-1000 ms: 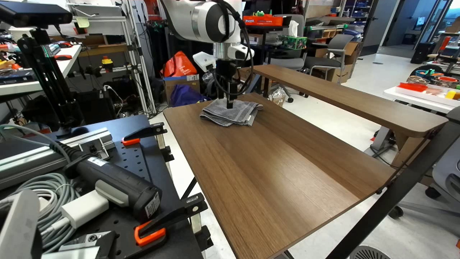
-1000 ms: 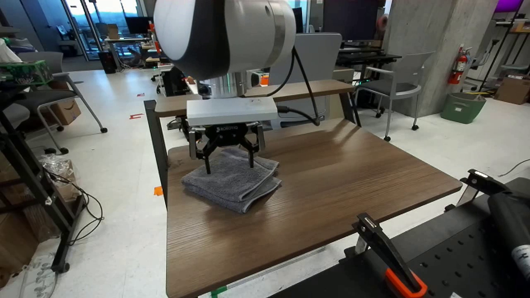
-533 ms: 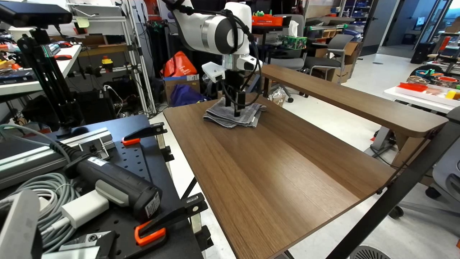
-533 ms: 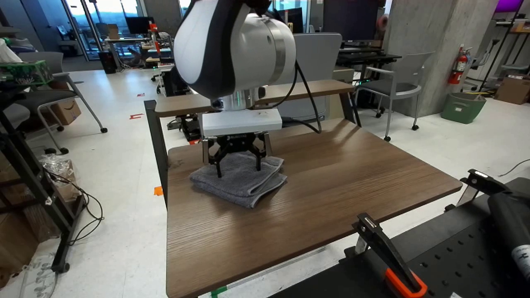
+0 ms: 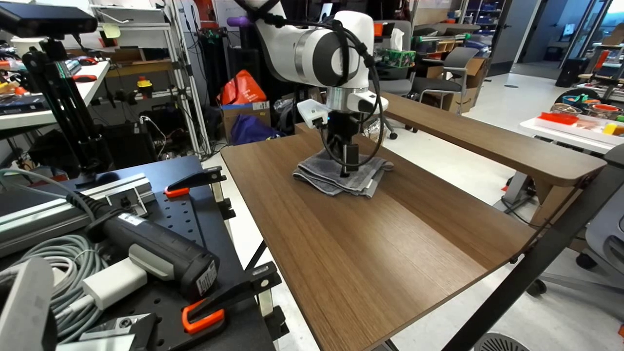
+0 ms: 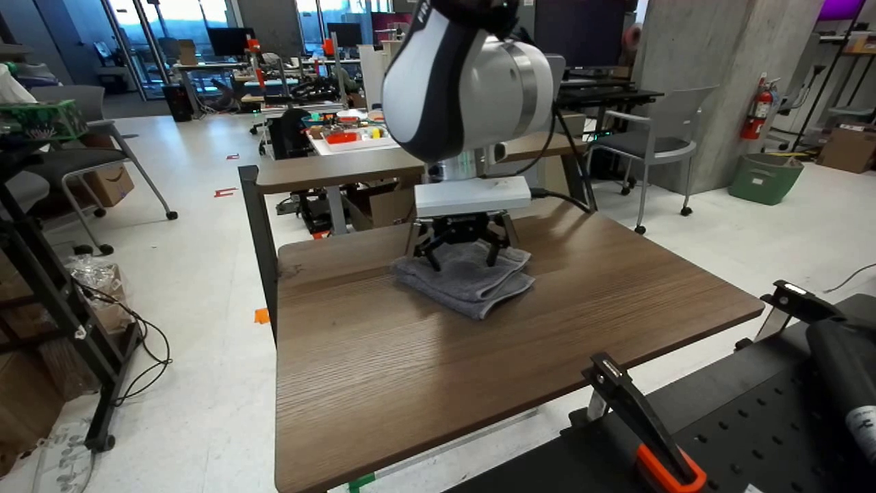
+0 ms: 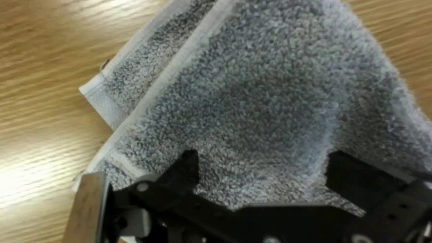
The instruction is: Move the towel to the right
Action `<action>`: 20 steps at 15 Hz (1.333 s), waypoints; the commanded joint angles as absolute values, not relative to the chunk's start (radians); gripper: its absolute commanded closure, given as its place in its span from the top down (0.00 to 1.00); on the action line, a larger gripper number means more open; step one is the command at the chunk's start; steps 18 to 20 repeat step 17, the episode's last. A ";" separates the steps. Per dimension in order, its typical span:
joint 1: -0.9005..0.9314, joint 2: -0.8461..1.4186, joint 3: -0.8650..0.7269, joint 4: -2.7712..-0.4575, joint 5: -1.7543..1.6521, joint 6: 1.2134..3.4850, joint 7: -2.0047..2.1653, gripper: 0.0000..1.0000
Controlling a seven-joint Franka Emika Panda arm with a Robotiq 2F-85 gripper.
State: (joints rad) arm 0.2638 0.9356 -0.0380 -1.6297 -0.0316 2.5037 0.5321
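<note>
Pale floor (image 6: 198, 287) shows left and right of the table (image 5: 380, 253) in both exterior views; the tabletop is brown wood. In an exterior view a black bench (image 5: 170, 168) stands to the left of the table, with a strip of floor between them; on it lie a black device (image 5: 151, 241) and a coil of grey cable (image 5: 78, 273). The white and black arm (image 6: 472, 96) comes down from above, over the table. In an exterior view a raised brown board (image 6: 356, 168) runs along the table's far side, and to the far right are a grey chair (image 6: 650, 144) and a green bin (image 6: 765, 179).

The towel (image 6: 472, 281), grey and folded, lies flat near the middle of the table. In the wrist view a lower layer with a pale hem sticks out past the upper one on the left, and wood shows to either side.

The gripper (image 6: 464, 263) points down at the towel, its jaws spread well apart, one left and one right in the wrist view, with grey pile across the gap. The tips reach the towel's upper face; how hard they press cannot be told.

Two black and orange clamps (image 5: 243, 287) sit at the bench's edge towards the table, one near and one far.
</note>
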 commanded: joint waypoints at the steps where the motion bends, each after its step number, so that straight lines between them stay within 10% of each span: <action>1: 0.186 0.895 -0.071 -1.748 0.034 2.535 0.510 1.00; 20: 0.014 0.585 -0.064 -2.053 0.123 2.470 0.315 1.00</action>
